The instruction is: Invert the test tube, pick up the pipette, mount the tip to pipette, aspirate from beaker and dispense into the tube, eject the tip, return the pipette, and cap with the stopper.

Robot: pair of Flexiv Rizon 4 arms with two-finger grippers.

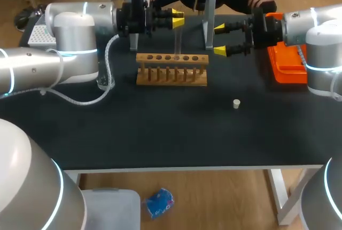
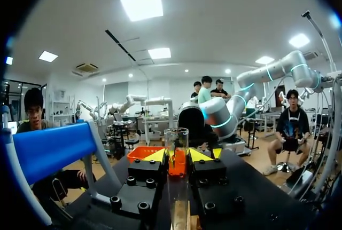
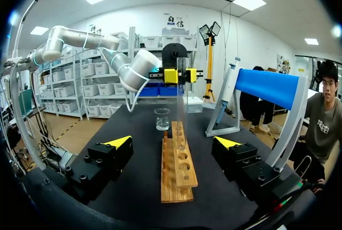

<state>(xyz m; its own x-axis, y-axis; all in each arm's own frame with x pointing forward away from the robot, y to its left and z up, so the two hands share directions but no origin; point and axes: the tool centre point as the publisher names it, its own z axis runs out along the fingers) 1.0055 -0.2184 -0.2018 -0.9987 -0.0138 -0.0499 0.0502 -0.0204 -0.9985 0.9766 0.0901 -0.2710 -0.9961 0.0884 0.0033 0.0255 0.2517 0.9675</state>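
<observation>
Left pincer (image 2: 177, 159) clasping test tube (image 2: 176, 136), clear, upright

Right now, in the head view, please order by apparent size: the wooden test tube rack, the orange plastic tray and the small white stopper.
1. Wooden test tube rack
2. Orange plastic tray; right arm hides part, so first two unsure.
3. Small white stopper
</observation>
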